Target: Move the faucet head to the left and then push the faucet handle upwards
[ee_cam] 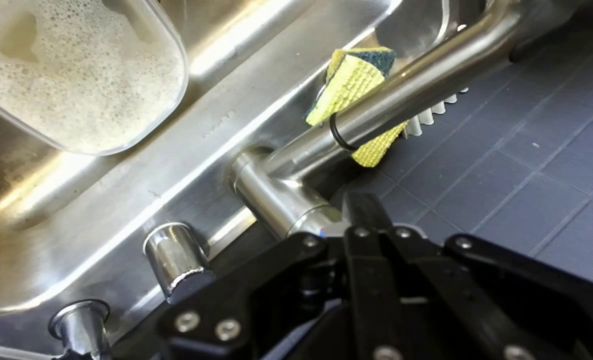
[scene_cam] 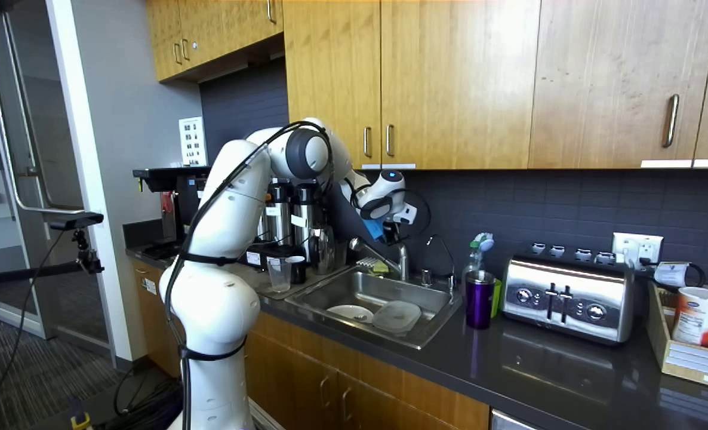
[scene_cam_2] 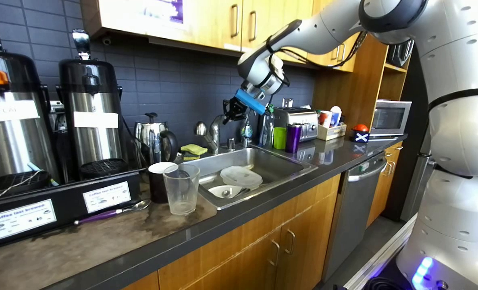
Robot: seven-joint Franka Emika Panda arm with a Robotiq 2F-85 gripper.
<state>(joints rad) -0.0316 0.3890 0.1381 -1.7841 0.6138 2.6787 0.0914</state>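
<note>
The silvery faucet head [scene_cam: 354,243] [scene_cam_2: 200,128] ends a spout that points toward the coffee-pot side of the sink. In the wrist view the spout [ee_cam: 406,90] runs to the top right corner from the upright faucet body [ee_cam: 276,195]. Directly over the top of that body is my gripper [ee_cam: 364,212] [scene_cam_2: 227,114], shut with nothing between its fingers. Its tips overlap the grey faucet handle [ee_cam: 339,228], which is partly hidden behind them; whether they touch it I cannot tell. In an exterior view the gripper [scene_cam: 393,234] is just above the faucet body.
A yellow sponge [ee_cam: 351,85] lies beneath the spout. Plastic containers sit in the steel sink [scene_cam_2: 281,161]. A small dispenser [ee_cam: 176,260] and a thin second tap [scene_cam: 446,257] stand beside the faucet. The purple cup [scene_cam: 479,301] and toaster [scene_cam: 569,298] are farther along, before the tiled wall.
</note>
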